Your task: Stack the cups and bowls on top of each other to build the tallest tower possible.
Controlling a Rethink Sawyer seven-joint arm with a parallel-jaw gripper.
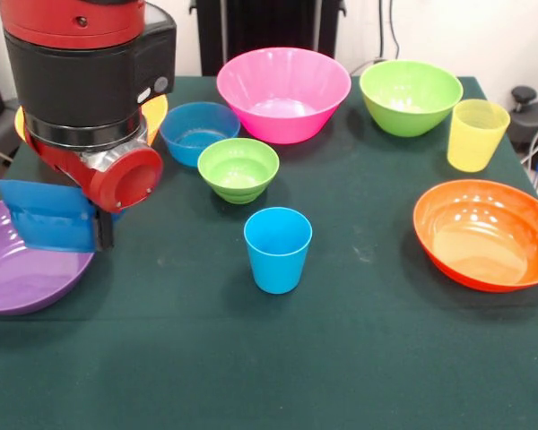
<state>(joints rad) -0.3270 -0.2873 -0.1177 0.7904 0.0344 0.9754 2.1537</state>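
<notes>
A light blue cup [278,249] stands upright mid-table, and a yellow cup [476,134] stands at the right. A small lime green bowl [238,168] sits just behind the blue cup, with a blue bowl [200,133] behind it to the left. Larger pink [283,93], green [411,96], orange [486,233] and purple [27,264] bowls lie around them. A yellow-orange bowl [154,112] peeks out behind the arm. Every cup and bowl stands alone, none on another. My gripper [67,228], blue-clad, hangs at the left over the purple bowl's far rim.
The red and black arm [85,90] fills the upper left and hides part of the table there. The dark green cloth [341,358] runs to the front edge.
</notes>
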